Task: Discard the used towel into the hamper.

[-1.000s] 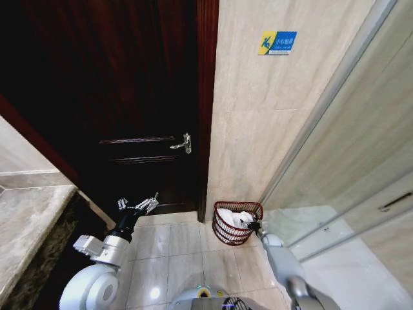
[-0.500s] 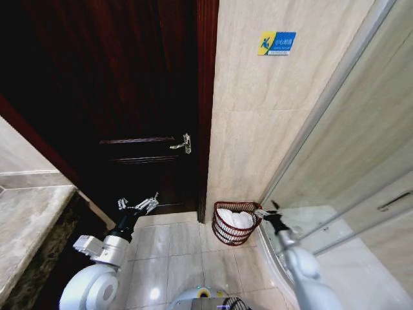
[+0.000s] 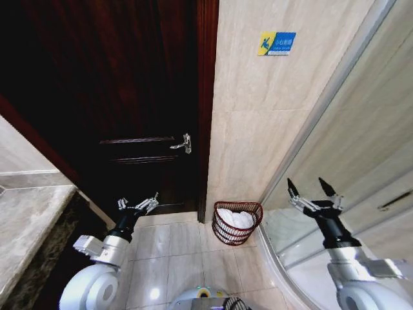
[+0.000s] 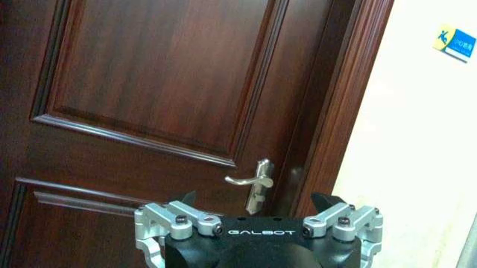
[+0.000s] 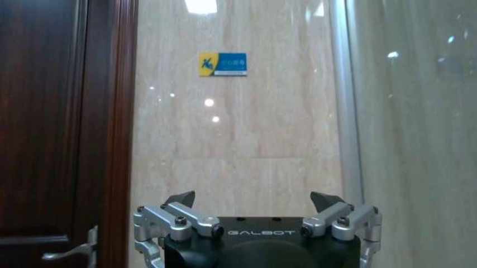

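Jaws of the right gripper (image 3: 312,189) stand apart, empty, raised beside the glass shower panel (image 3: 361,161), well away from the hamper (image 3: 237,223). That hamper sits on the tiled floor (image 3: 174,245) against the wall, white towel (image 3: 235,218) inside. Left gripper (image 3: 138,204) hangs open near the dark door (image 3: 129,97).

Head high, wrists level (shared door (image 3: 129,97))

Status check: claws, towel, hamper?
Right claw open, empty, raised beside the glass panel, apart from the hamper. Left claw open, parked by the dark door. White towel inside the round reddish-brown open-weave hamper. Nothing in the way.
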